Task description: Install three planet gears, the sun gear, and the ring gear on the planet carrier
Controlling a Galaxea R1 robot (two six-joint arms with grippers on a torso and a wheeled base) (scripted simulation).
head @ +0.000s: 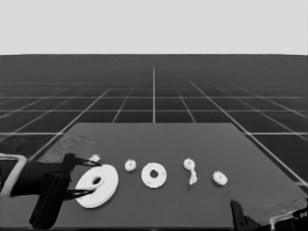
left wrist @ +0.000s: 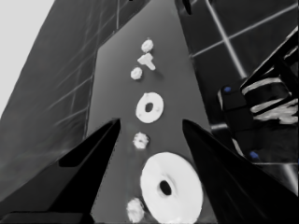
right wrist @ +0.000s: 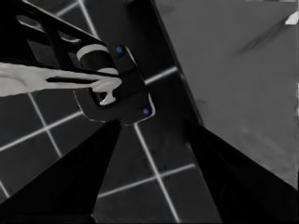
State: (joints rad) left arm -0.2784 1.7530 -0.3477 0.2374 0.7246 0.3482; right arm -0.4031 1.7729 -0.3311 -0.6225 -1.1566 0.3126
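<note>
Left gripper (head: 86, 177) waits at table's left end, fingers spread wide apart, gripping nothing; the larger round part (head: 97, 186) lies flat on the table (head: 192, 144) under and between the fingers, looks framed by them but not held. In left wrist view same gripper (left wrist: 149, 135) shows as two dark wedges well apart, larger round part (left wrist: 172, 195) between them near the bottom. Right gripper (right wrist: 152, 135) parked at lower right corner of head view, only a dark bit of it (head: 240, 216) visible; its wrist view shows fingers apart with nothing between, over floor grid and table corner. Parts lie in a rough row across the table: one small gear (head: 95, 158) just behind the larger round part near the upper left finger, second gear (head: 130, 165) between the two round parts, then the smaller round part (head: 154, 175) near table centre, hole up, lying flat and apart from its neighbours. Right of it a third gear (head: 189, 164) touching or nearly touching a thin white piece (head: 193, 178), can't tell which. Fourth gear (head: 220, 178) furthest right, on its own. No writing or labels readable anywhere. Dark machinery with pale bands and blue lights (right wrist: 117, 88) sits past the table edge in right wrist view, also in left wrist view (left wrist: 261, 107). Left gripper's fingers partly block the larger round part and the gear behind it in head view
</note>
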